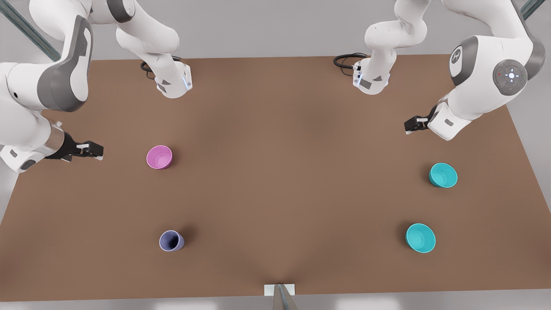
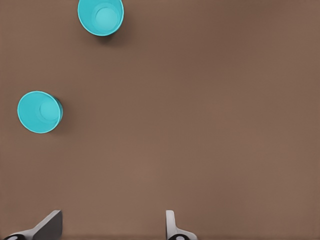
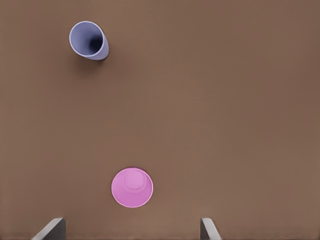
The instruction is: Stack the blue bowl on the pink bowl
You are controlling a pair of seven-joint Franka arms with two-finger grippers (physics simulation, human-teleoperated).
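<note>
Left jaws and right jaws both gape wide, empty, beside upright, mouth-up blue bowl and pink bowl.

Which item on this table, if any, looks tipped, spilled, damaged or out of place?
Nothing stands out. The pink bowl, both blue bowls and the lavender cup stand upright, apart, on the brown table. The left hand and right hand hang open, holding nothing.
</note>
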